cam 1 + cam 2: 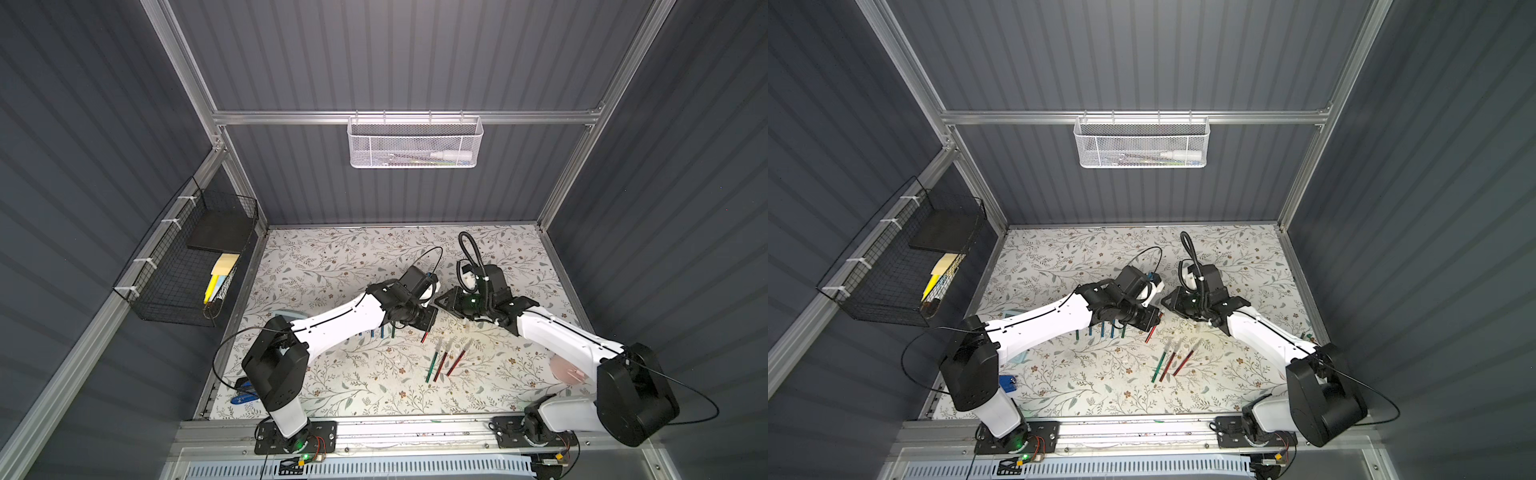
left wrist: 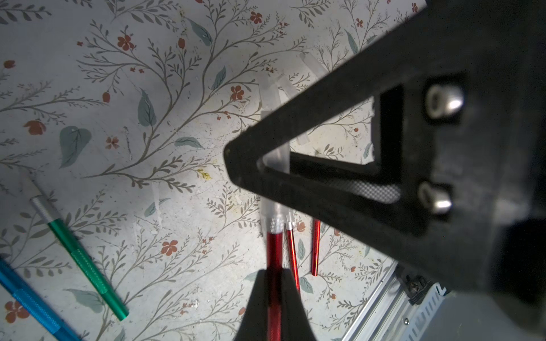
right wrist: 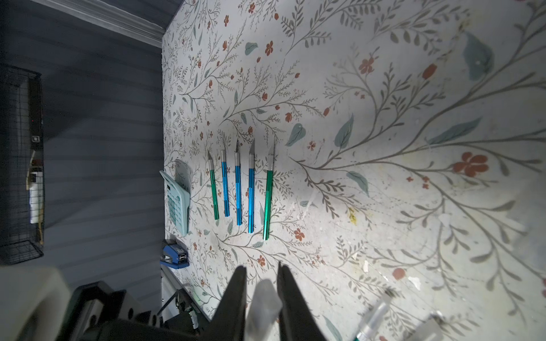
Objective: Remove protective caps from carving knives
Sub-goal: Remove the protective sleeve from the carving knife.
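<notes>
My left gripper [image 2: 273, 270] is shut on the handle of a red carving knife [image 2: 274, 248], held above the table in both top views [image 1: 424, 336]. Its whitish protective cap [image 3: 263, 301] sits between the fingers of my right gripper [image 3: 261, 265], which is shut on it. In a top view the two grippers meet tip to tip, left [image 1: 431, 316] and right [image 1: 441, 301]. Several uncapped blue and green knives [image 3: 238, 192] lie in a row, partly under my left arm. Three capped knives [image 1: 441, 365] lie nearer the front. Loose caps [image 2: 310, 63] rest on the table.
A pale green calculator [image 3: 177, 200] and a blue stapler-like object [image 3: 174, 257] lie by the table's left edge. A pink dish [image 1: 561, 368] sits under my right arm. A black wire basket [image 1: 187, 266] hangs on the left wall, a white mesh basket [image 1: 415, 143] on the back.
</notes>
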